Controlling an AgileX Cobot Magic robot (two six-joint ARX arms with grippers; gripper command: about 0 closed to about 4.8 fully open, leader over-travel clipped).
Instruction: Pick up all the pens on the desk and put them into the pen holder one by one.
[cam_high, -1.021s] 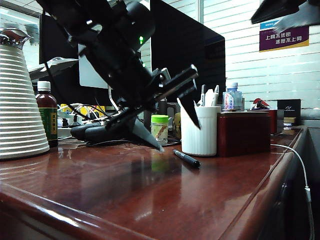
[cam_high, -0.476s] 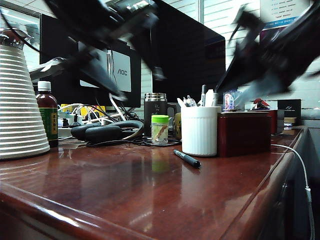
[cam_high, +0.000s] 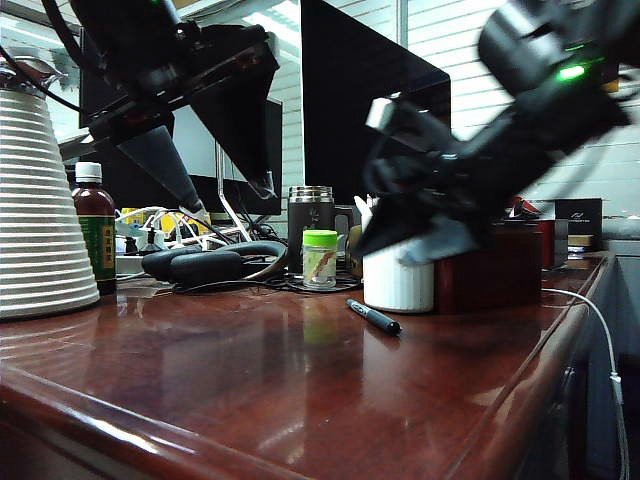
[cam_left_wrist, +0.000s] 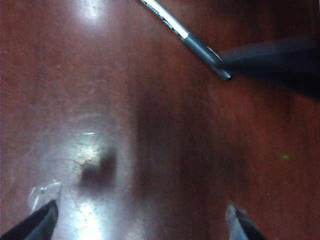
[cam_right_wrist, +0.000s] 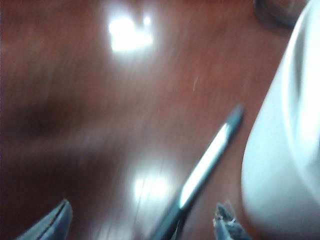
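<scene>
Left gripper (cam_high: 232, 200): jaws spread, empty, raised above the desk (cam_high: 250, 380). The black pen (cam_high: 373, 317) lies on the desk just before the pen holder (cam_high: 397, 285). Right gripper (cam_right_wrist: 142, 222): jaws spread, empty, with the pen lying on the desk below them.

A: What carries everything?
B: A glossy reddish-brown tabletop (cam_high: 300, 390) with a rounded edge.
A: What lies on it?
B: A black pen (cam_high: 373, 317) lies flat just before the white ribbed pen holder (cam_high: 398, 283), with a dark red box (cam_high: 487, 268) beside that. Farther back stand a green-capped jar (cam_high: 319, 259), a steel mug (cam_high: 310, 220), a brown bottle (cam_high: 93, 228) and a ribbed white jug (cam_high: 38, 215).
</scene>
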